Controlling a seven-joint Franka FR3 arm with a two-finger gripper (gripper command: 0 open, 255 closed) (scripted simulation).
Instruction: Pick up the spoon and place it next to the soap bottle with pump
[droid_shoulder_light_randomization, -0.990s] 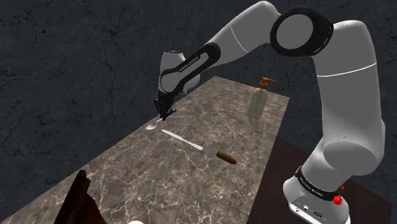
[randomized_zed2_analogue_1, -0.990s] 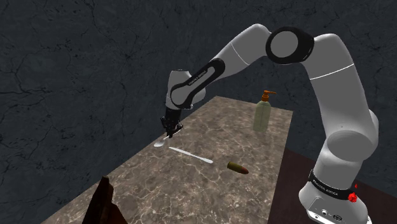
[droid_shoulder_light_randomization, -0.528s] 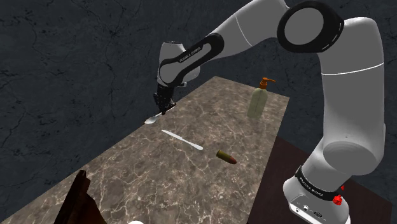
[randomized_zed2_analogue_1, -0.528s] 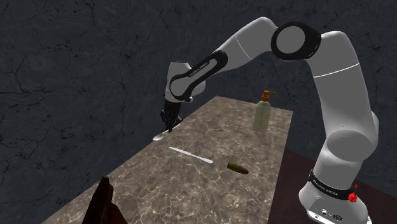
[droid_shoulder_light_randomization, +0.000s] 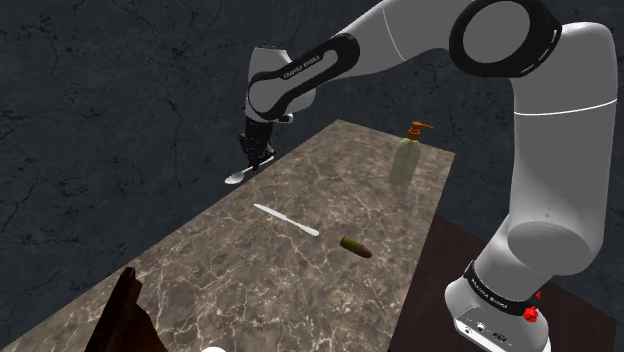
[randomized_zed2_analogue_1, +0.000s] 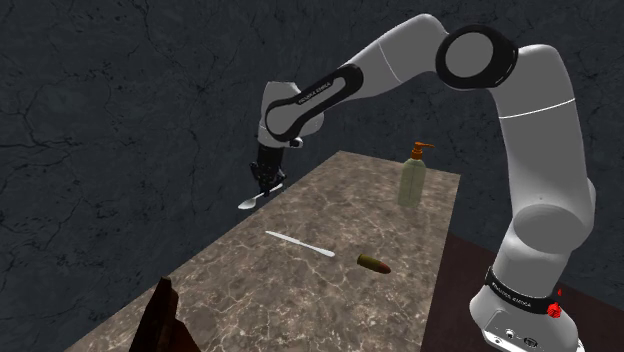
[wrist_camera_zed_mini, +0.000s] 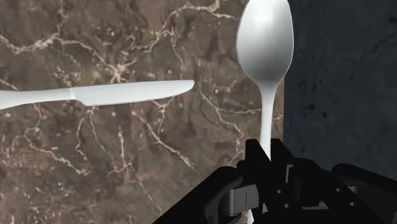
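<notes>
The white spoon is clamped by its handle between the fingers of the tool. It hangs clear of the marbled brown tabletop, above the edge on the shoulder view's left, with the bowl pointing down and outward. A white knife lies flat on the tabletop nearby. The soap bottle with pump stands upright, well apart from the spoon, near the far corner.
</notes>
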